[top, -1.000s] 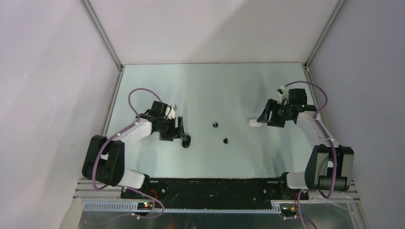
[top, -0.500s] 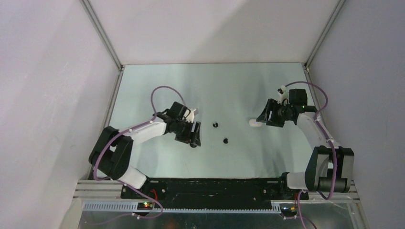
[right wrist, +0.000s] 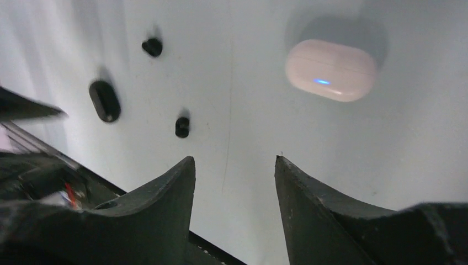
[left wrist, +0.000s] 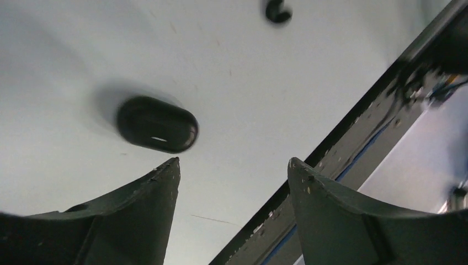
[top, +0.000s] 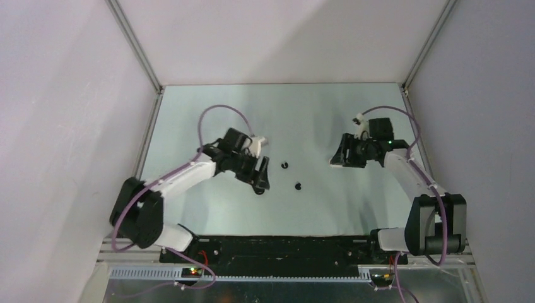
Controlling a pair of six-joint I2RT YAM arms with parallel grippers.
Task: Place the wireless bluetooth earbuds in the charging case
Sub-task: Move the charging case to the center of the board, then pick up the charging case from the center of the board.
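Observation:
The charging case [left wrist: 157, 124], a glossy black oval, lies shut on the pale table just beyond my left fingertip. From above the charging case [top: 258, 190] shows at the tip of my left gripper [top: 261, 178]. My left gripper [left wrist: 233, 163] is open and holds nothing. Two black earbuds [top: 284, 165] [top: 298, 186] lie apart in the middle of the table. The right wrist view shows the same earbuds [right wrist: 152, 47] [right wrist: 182, 127] and the case [right wrist: 105, 101]. My right gripper [right wrist: 234, 160] is open and empty, and from above the right gripper [top: 339, 158] hovers right of the buds.
A white oval case [right wrist: 331, 69] with a small blue light lies shut ahead of my right fingers, mostly covered from above. The black front rail [left wrist: 353, 138] runs along the near table edge. Grey walls close in on three sides.
My left arm has swung right toward the table's middle, and the black case now lies a little farther right. My right gripper has shifted left over the white case.

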